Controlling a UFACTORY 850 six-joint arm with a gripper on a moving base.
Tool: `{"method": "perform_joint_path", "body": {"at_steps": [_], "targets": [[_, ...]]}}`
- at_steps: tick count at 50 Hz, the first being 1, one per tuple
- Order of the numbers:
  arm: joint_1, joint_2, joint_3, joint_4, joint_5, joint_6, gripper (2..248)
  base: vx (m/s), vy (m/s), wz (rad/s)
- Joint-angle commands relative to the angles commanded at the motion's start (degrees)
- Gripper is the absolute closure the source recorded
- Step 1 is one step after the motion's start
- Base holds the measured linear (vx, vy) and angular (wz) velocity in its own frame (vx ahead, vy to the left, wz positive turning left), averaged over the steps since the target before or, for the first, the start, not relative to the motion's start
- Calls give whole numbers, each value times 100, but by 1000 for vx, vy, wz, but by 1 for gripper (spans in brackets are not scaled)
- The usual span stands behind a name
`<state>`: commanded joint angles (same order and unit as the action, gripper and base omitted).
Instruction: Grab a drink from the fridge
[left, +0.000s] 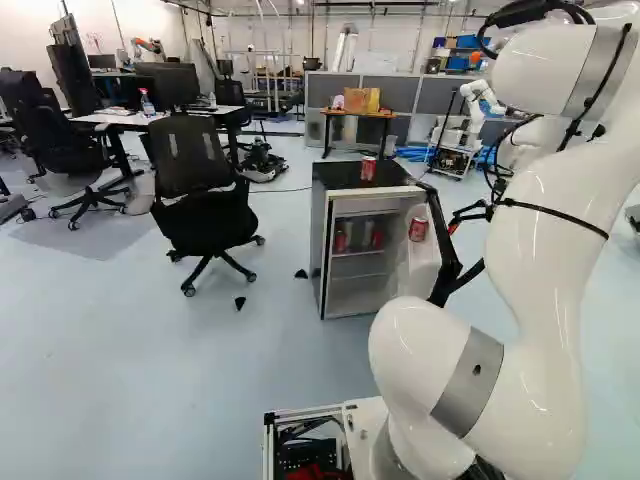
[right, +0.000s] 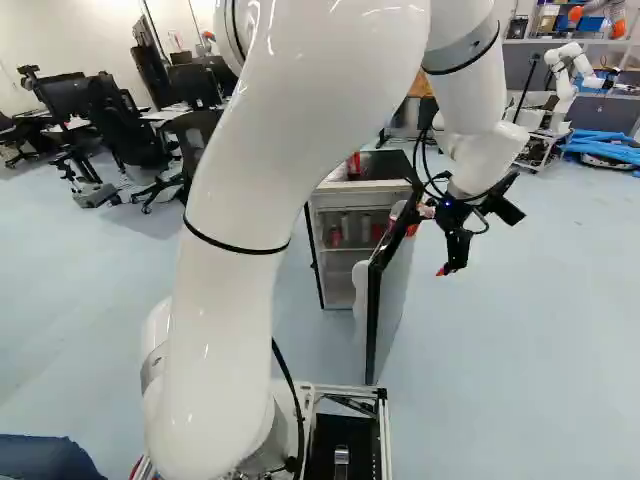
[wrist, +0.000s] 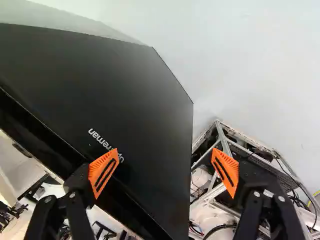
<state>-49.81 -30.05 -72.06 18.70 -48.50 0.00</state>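
Over the pale floor, your gripper is wide open and empty, outside the opened fridge door; the drink cans sit beyond it, leaving you the grab

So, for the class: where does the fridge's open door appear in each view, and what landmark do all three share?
Left base view: door right of the fridge body.
Right base view: near the middle, nearer than the body.
Wrist view: dark panel ahead of the end effector.
Shared: the base's metal frame.
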Motion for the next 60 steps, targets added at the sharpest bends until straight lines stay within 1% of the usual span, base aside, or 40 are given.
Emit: {"method": "perform_joint_path", "body": {"at_steps": [34,60], "targets": [[308,445,693,-216,99,0,3,0,0,0],[611,769,1183,-420,410,0,3,0,0,0]]}}
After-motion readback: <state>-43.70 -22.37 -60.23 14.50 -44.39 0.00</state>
